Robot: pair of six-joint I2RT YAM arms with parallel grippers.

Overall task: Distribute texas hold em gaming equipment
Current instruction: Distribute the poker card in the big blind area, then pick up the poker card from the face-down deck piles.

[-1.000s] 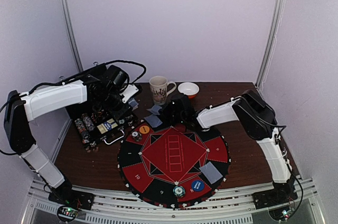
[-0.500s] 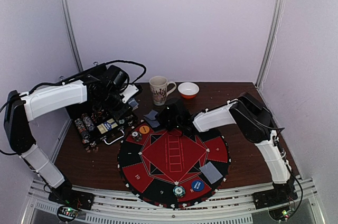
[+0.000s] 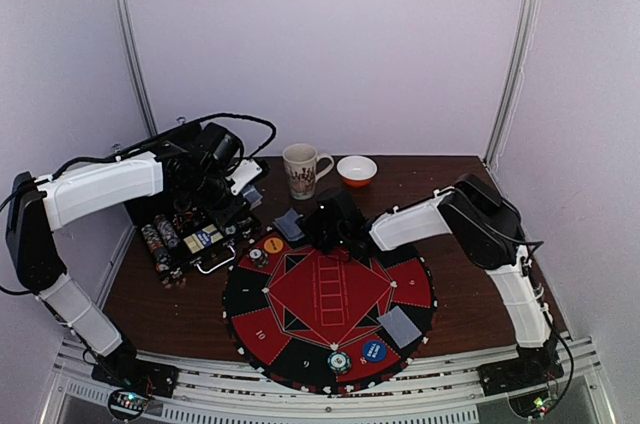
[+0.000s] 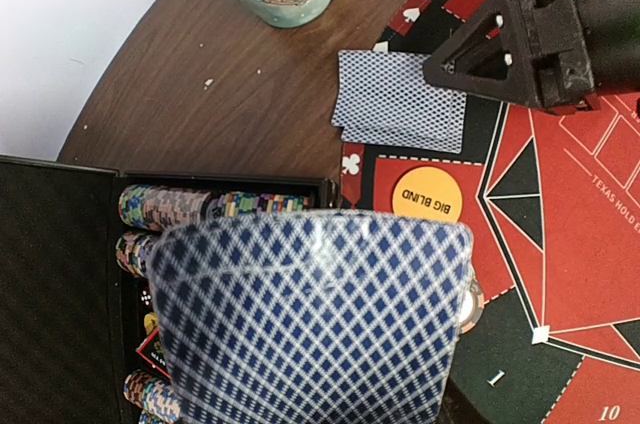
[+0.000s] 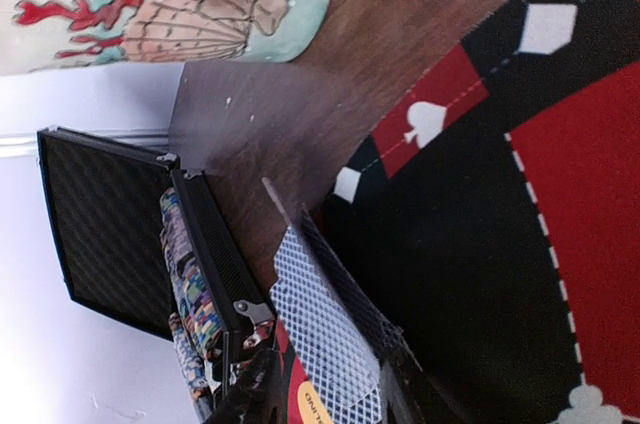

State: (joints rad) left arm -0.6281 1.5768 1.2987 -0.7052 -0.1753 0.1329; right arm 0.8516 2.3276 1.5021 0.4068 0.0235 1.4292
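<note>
Two cards [image 4: 400, 101] beside big-blind disc [image 4: 425, 196]: seat flat on mat [image 4: 560, 244] via right gripper [image 5: 328, 394] (spread unreadable), left gripper [image 3: 245, 194] pinching spare card [image 4: 310, 324].

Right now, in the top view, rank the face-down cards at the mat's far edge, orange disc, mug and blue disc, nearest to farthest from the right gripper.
From the right gripper:
1. face-down cards, at its fingertips.
2. orange disc, to its left on the mat.
3. mug, beyond the mat.
4. blue disc, at the mat's near edge.
</note>
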